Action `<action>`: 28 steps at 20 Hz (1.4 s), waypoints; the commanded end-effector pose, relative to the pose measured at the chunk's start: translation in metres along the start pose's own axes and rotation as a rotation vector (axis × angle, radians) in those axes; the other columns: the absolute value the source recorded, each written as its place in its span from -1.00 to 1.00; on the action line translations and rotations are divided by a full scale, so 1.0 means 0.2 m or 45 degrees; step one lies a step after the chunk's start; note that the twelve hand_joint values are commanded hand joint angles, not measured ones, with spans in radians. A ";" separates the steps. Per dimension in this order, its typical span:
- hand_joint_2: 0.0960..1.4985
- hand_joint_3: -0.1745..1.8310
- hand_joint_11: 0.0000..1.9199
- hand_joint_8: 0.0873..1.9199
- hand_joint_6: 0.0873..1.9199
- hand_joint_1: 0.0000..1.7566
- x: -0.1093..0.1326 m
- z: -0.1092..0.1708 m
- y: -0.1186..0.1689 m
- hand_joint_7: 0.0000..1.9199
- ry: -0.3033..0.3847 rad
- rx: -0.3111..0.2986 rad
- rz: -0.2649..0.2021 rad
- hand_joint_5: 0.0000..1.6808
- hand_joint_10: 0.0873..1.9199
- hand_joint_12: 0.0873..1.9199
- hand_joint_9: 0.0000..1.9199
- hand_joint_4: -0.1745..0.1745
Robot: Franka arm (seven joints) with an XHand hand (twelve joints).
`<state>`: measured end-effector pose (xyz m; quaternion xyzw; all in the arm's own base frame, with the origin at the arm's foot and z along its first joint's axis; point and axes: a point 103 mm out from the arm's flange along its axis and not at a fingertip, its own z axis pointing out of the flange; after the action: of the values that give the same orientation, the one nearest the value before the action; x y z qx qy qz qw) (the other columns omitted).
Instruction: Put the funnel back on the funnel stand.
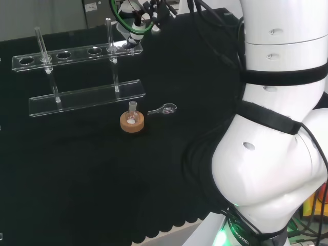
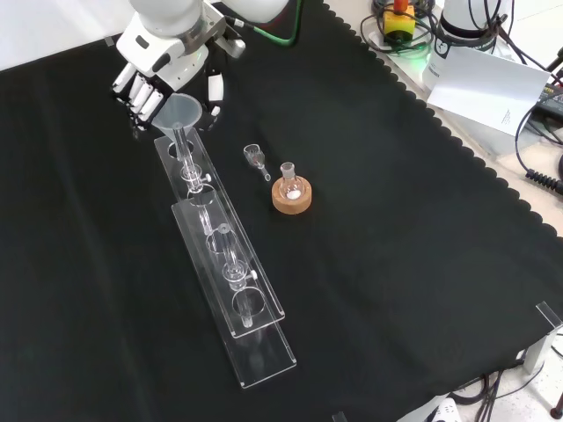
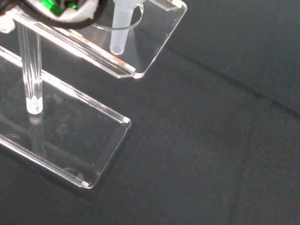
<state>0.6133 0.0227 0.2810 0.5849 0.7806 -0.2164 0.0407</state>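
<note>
- I see a small translucent funnel (image 2: pixel 179 112) at the far end of the clear acrylic funnel stand (image 2: pixel 230 290) in the front view, its stem (image 3: pixel 120 28) passing down through the end hole of the upper shelf.
- I judge it light, stiff, smooth and slippery; the cone rim is the best place to take hold.
- The hand (image 2: pixel 148 88) sits just beside the cone, on its far left; I cannot tell whether its fingers pinch it.
</note>
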 end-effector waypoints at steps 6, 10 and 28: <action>-0.19 -0.28 -0.83 -0.29 -0.89 -0.09 0.03 0.00 -0.01 -0.91 0.012 -0.002 -0.012 -0.67 -0.30 0.42 -0.61 -0.32; -0.20 -0.28 -0.85 -0.30 -0.94 -0.11 0.05 -0.02 -0.03 -0.94 0.009 -0.006 -0.006 -0.69 -0.30 0.42 -0.64 -0.32; -0.20 -0.29 -0.87 -0.30 -1.00 -0.14 -0.02 -0.28 -0.75 -0.93 0.183 -0.149 0.151 -0.66 -0.29 0.44 -0.65 -0.32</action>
<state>0.5427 0.0196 0.3562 0.6140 0.7700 -0.1661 0.0506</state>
